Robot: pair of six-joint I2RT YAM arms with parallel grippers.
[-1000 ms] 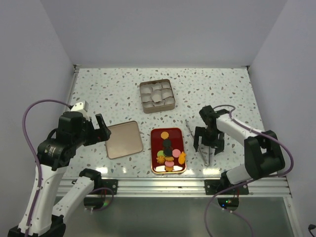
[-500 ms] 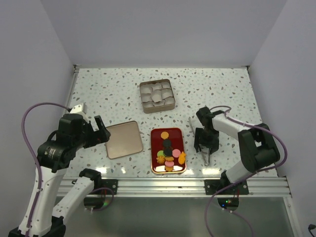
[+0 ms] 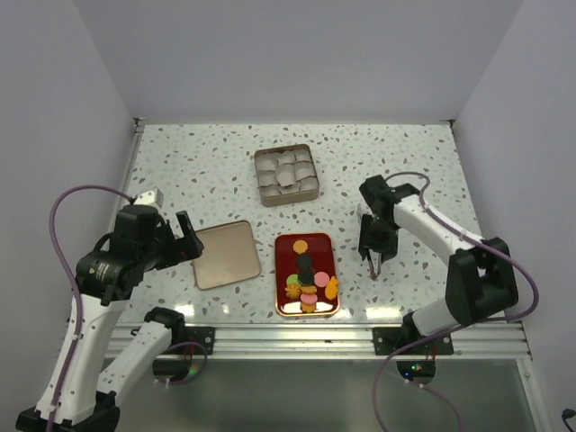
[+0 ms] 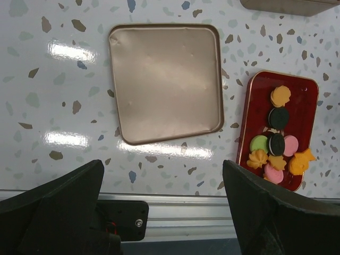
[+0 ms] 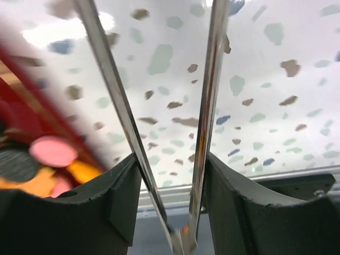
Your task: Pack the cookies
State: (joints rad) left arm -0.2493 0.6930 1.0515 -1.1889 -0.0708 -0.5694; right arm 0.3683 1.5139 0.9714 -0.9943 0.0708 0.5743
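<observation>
The cookies (image 3: 306, 274) lie in a heap on the red tray (image 3: 322, 247) near the front edge; the left wrist view shows the cookies (image 4: 276, 141) as orange, black, green and pink discs on that tray (image 4: 305, 106). My right gripper (image 3: 372, 245) is just right of the tray, shut on the metal tongs (image 3: 373, 263). In the right wrist view both fingers of that gripper (image 5: 172, 196) press on the two tong arms (image 5: 210, 106), and blurred cookies (image 5: 50, 151) show at the left. My left gripper (image 3: 187, 237) hovers open and holds nothing (image 4: 164, 212).
A square metal tin (image 3: 286, 175) with paper-lined compartments stands behind the tray. Its flat lid (image 3: 227, 255) lies left of the tray, below my left gripper (image 4: 164, 82). The aluminium rail (image 4: 212, 212) runs along the front edge.
My right gripper has closed on the tongs and moved them up and slightly toward the back of the table. The left arm has barely shifted.
</observation>
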